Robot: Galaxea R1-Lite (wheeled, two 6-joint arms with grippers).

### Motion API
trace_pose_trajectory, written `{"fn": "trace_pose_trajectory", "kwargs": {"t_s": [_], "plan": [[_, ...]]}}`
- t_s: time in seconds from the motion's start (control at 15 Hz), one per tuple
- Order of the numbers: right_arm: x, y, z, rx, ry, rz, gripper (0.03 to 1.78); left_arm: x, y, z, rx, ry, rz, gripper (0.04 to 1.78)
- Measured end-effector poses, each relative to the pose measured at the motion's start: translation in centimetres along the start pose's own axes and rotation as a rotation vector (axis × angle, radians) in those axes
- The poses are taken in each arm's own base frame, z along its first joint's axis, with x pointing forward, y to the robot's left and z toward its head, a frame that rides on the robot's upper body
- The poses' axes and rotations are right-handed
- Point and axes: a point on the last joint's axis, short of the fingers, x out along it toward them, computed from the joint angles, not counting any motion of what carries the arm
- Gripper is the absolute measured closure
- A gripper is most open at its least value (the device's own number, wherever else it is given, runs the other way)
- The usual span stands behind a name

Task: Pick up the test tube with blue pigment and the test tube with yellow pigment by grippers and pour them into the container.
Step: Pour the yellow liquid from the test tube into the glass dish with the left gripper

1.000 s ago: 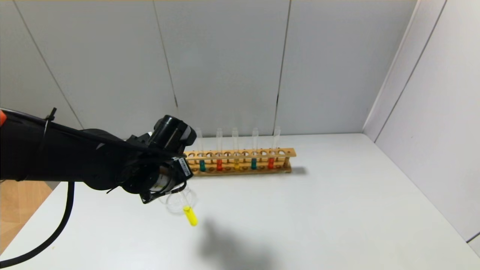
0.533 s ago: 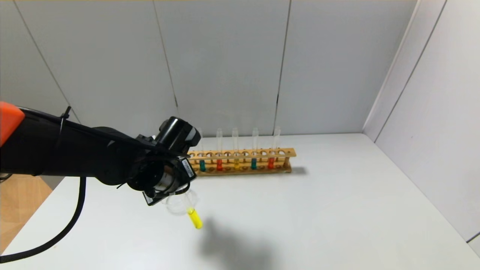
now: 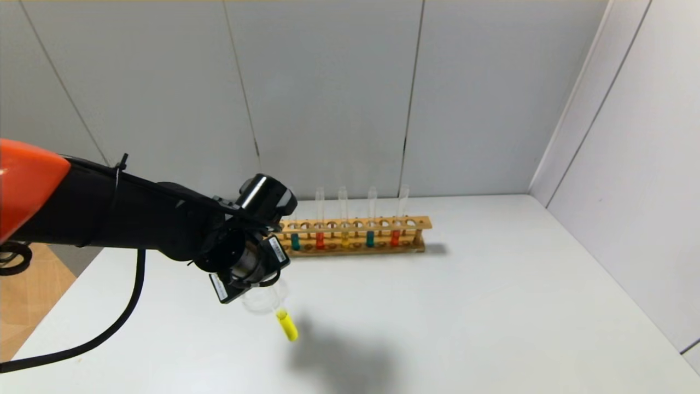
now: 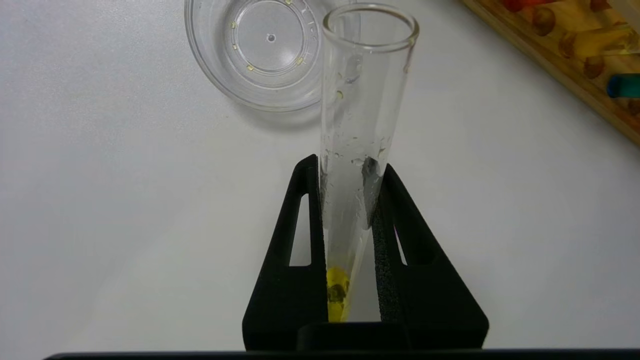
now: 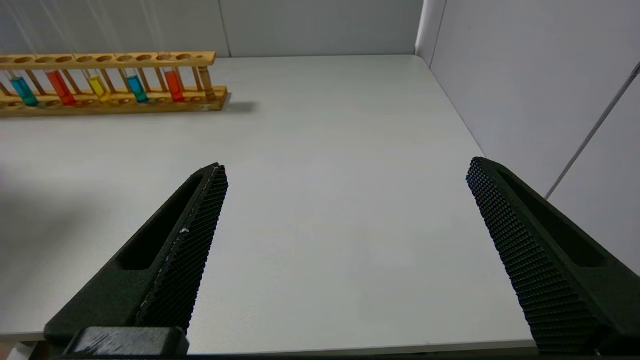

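Note:
My left gripper is shut on the test tube with yellow pigment. The yellow liquid sits at the tube's round end, between the fingers. In the head view the tube's yellow end sticks out below my left wrist, just in front of the clear glass container. The container looks empty and lies beyond the tube's open mouth. Two tubes with blue-teal liquid stand in the rack. My right gripper is open and empty over the table's near right part.
The wooden rack stands at the back of the white table, holding also two red tubes and a duller yellow tube. Grey wall panels close the back and right sides. The left arm's black cable hangs at the left edge.
My left arm has come down a little. The yellow tube has moved with it, its yellow end now lower and more to the right, past the dish's front rim.

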Motion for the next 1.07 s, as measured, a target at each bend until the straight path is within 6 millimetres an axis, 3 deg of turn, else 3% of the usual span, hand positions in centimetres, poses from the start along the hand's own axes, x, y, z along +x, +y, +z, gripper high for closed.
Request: {"fn": "trace_pose_trajectory", "kwargs": {"t_s": [1.07], "plan": [[0.0, 0.0, 0.0, 0.000, 0.000, 0.000, 0.06, 1.2, -0.2, 0.8, -0.131, 0.170, 0.003, 1.50]]}}
